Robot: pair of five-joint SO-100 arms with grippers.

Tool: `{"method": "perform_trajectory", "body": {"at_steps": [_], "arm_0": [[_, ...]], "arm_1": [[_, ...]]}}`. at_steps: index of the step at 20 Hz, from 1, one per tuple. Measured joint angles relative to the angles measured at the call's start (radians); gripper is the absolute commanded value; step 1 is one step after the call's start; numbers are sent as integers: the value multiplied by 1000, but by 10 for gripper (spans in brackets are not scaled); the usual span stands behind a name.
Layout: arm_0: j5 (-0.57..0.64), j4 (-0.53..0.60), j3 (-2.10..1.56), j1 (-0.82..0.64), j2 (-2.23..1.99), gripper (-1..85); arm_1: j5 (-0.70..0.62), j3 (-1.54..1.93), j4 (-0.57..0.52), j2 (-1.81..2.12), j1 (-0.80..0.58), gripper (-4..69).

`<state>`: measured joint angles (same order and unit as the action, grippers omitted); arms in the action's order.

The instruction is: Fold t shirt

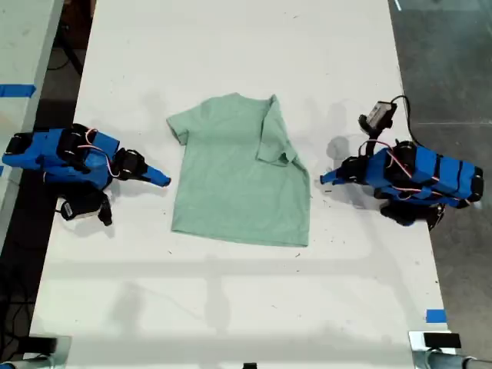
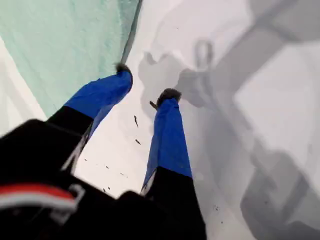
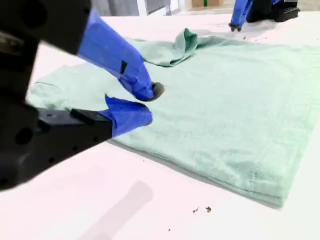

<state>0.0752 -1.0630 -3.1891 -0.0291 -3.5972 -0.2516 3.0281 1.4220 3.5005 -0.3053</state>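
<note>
Item: t shirt [image 1: 238, 173], pale mint cloth, lying flat at mid-table [image 1: 231, 307], neck toward 12 o'clock in the exterior view. The sleeve at its 2 o'clock side is already turned inward.

Handling (judged): light, limp, prone to drag and wrinkle. Best pinched at a hem corner or the flat sleeve's edge.

My second gripper [image 3: 150, 104]: at the shirt's 9 o'clock edge, jaws narrowly parted, empty.

My first gripper [image 2: 145, 82]: at 3 o'clock just off the cloth, jaws apart, empty.
</note>
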Motion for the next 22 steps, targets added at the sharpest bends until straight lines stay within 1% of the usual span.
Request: {"method": "perform_trajectory", "body": {"at_steps": [1, 8, 9, 10, 11, 18, 22], "arm_0": [[0, 0, 0, 0, 0, 40], [-3, -5, 0, -12, 0, 40], [-46, -8, 0, -23, 0, 40], [-114, -12, 0, -31, 0, 40], [-141, -12, 0, -38, 0, 40], [-146, -12, 0, -215, 0, 40], [-146, -12, 0, -222, 0, 40]], "arm_1": [[2, 2, 0, 0, 40, 164], [8, 5, 0, 0, 52, 117], [8, 5, 0, 0, 54, 114], [8, 5, 0, 0, 54, 113], [8, 5, 0, 0, 54, 112], [3, 5, 0, 0, 54, 105], [3, 5, 0, 0, 54, 102]]}}
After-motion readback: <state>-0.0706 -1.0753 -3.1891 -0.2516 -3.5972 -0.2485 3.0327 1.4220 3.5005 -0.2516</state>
